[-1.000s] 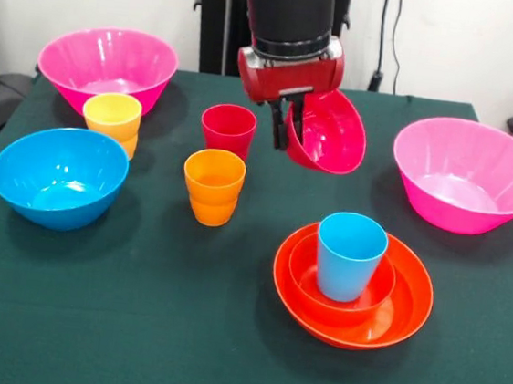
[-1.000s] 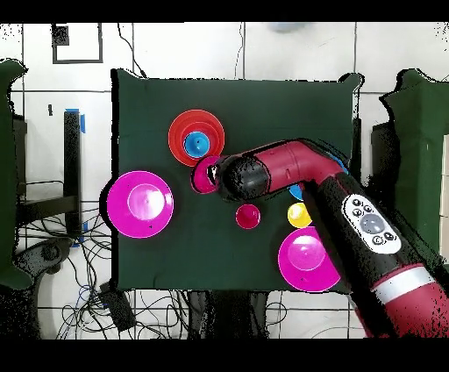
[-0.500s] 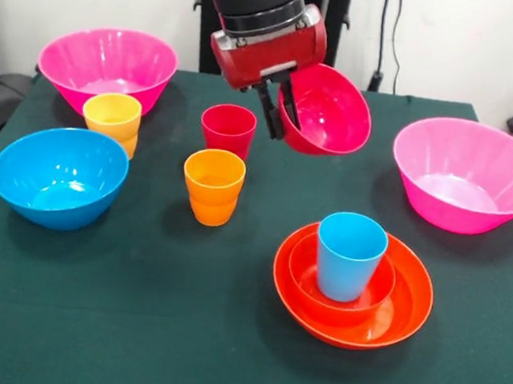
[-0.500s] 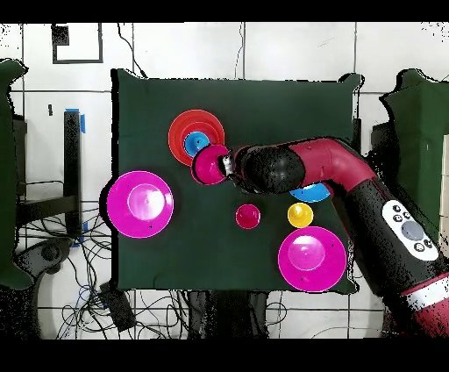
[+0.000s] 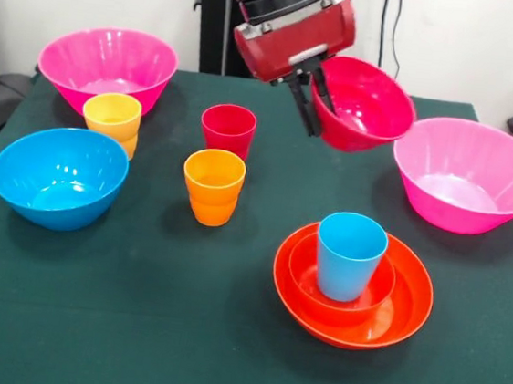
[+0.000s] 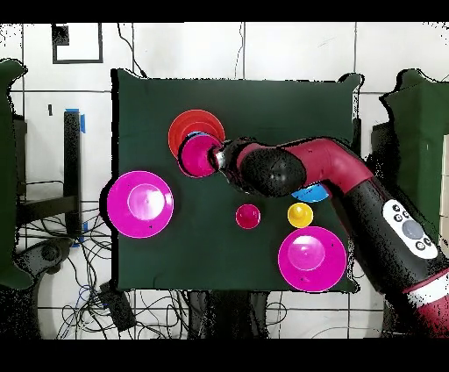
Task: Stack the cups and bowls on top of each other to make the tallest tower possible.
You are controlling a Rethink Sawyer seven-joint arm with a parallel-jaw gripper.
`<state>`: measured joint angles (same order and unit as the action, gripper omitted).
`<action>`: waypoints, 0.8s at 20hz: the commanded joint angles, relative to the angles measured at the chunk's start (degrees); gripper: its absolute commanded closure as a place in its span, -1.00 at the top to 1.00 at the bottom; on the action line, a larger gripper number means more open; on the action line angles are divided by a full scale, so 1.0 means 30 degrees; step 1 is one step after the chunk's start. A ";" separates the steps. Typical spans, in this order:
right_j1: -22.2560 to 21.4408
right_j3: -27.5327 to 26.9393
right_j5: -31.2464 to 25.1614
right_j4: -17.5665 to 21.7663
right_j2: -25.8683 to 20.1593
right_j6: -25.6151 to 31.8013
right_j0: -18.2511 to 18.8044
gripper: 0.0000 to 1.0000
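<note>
My gripper (image 5: 314,105) is shut on the rim of the small crimson bowl (image 5: 369,103) and holds it tilted, high above the table. In the overhead view the crimson bowl (image 6: 198,156) overlaps the wide orange bowl (image 6: 195,125). The blue cup (image 5: 350,255) stands upright in the small orange bowl (image 5: 312,276), which sits in the wide shallow orange bowl (image 5: 405,304). The red cup (image 5: 227,129), orange cup (image 5: 213,186) and yellow cup (image 5: 112,118) stand apart on the left. The blue bowl (image 5: 58,176) and two pink bowls (image 5: 107,64) (image 5: 469,173) stand alone.
The green table (image 5: 132,326) carries everything. My arm (image 6: 351,193) reaches across it in the overhead view and hides the orange cup and most of the blue bowl (image 6: 309,194). The right pink bowl sits close to the held bowl.
My gripper has lifted the crimson bowl and carried it to the right in the front view. In the overhead view it now overlaps the wide orange bowl. Nothing else moved.
</note>
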<state>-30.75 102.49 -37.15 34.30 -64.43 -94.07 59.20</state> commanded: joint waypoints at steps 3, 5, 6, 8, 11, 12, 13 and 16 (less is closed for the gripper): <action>0.1864 0.1433 0.2350 0.1637 -0.1410 0.4136 0.0192 -1.00; 0.2302 0.1281 0.2684 0.1779 -0.1467 0.4289 0.0293 -1.00; 0.2546 0.1144 0.2837 0.1905 -0.1423 0.4395 0.0321 -1.00; 0.3343 0.0791 0.2622 0.1885 -0.1567 0.5201 0.0561 -1.00; 0.4439 0.0070 0.1870 0.1772 -0.1786 0.6462 0.0912 -1.00; 0.4656 -0.0127 0.1645 0.1787 -0.1802 0.6737 0.0963 -1.00; 0.4874 -0.0324 0.1420 0.1802 -0.1818 0.7013 0.1013 -1.00; 0.5417 -0.0835 0.1033 0.1858 -0.1900 0.7498 0.1113 -1.00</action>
<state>-19.92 103.81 -30.05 35.48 -70.11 -93.49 62.59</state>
